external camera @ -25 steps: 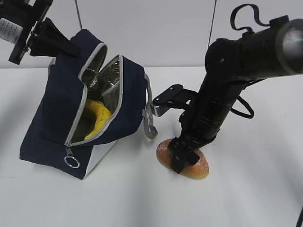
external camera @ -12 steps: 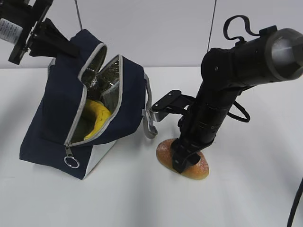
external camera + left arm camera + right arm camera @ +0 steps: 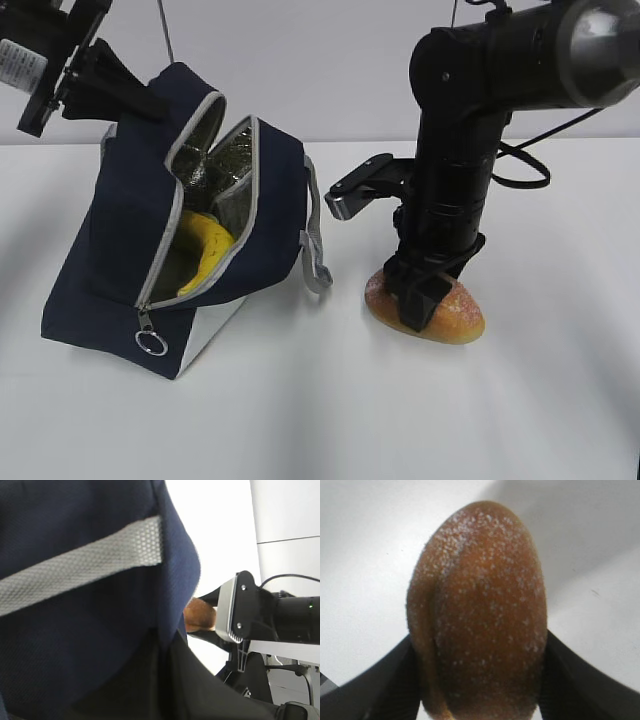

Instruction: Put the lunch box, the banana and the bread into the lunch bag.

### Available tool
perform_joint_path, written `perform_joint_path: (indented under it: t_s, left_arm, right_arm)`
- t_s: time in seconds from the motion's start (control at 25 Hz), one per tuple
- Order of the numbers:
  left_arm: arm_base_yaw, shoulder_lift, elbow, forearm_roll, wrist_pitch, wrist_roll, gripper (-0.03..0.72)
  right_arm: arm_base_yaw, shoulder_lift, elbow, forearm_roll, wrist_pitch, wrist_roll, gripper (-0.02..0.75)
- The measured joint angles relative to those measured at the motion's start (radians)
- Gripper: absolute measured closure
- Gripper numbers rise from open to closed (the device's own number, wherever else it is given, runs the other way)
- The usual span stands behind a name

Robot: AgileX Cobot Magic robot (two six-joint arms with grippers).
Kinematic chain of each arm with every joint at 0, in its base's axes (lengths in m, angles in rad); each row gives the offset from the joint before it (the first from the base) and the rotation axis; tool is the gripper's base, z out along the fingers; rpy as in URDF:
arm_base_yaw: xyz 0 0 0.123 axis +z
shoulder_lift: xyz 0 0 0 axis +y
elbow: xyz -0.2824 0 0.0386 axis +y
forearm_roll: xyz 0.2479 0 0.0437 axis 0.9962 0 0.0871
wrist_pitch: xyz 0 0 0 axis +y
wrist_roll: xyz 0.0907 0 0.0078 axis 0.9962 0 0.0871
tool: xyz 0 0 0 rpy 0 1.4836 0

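Shifted toward 3 o'clock since half second ago: bread [image 3: 425,310] and right gripper [image 3: 418,307], now farther from lunch bag [image 3: 120,250]. Clamped across bread's middle, fingers [image 3: 380,685] pressing both flanks, loaf just off white table [image 3: 520,400]. Bag at 9 o'clock of bread, tilted, zipper open, banana [image 3: 205,250] inside. Left gripper [image 3: 130,100] at bag's upper rear edge, pinching navy fabric, holding bag tipped.

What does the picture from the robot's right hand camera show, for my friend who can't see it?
A brown, speckled bread roll fills most of the picture, squeezed between the two dark fingers of the right gripper, one on each side. Behind it is a plain white table.
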Motion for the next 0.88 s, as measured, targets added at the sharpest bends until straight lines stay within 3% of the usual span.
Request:
perform_joint_path:
  t_s: [0.24,0.44,0.64,0.88]
  left_arm:
    - [0.000,0.000,0.000,0.001,0.000,0.000,0.690]
    - [0.000,0.000,0.000,0.001,0.000,0.000,0.690]
    - [0.000,0.000,0.000,0.001,0.000,0.000,0.690]
    - [0.000,0.000,0.000,-0.002,0.000,0.000,0.690]
  right_arm:
    - [0.000,-0.014,-0.059,-0.095,0.032,0.079,0.294]
    - [0.000,-0.045,-0.198,-0.075,0.046,0.135,0.294]
    - [0.000,-0.047,-0.337,0.152,0.049,0.155,0.294]
    - [0.000,-0.035,-0.358,0.424,-0.048,0.159,0.294]
